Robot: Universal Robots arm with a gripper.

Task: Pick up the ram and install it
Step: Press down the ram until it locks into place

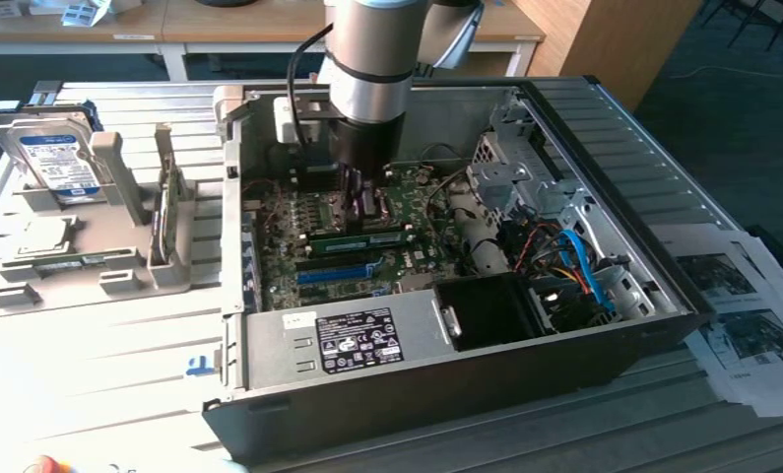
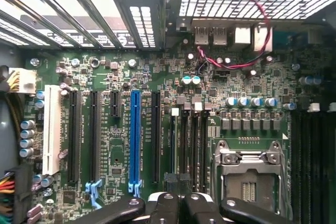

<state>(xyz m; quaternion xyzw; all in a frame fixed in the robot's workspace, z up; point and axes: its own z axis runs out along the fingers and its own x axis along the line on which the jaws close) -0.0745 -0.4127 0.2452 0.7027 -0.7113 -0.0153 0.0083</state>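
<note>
Ram (image 1: 362, 237) lay seated in slot on motherboard (image 1: 364, 261) inside open computer case (image 1: 654, 197), green stick flat among boards. Gripper (image 1: 356, 187) hung just above it, fingers closed, holding nothing visible. Judged: install step, pressing stage; needs straight downward push.

Gripper (image 1: 359, 204) inside computer case (image 1: 654, 187)
</note>
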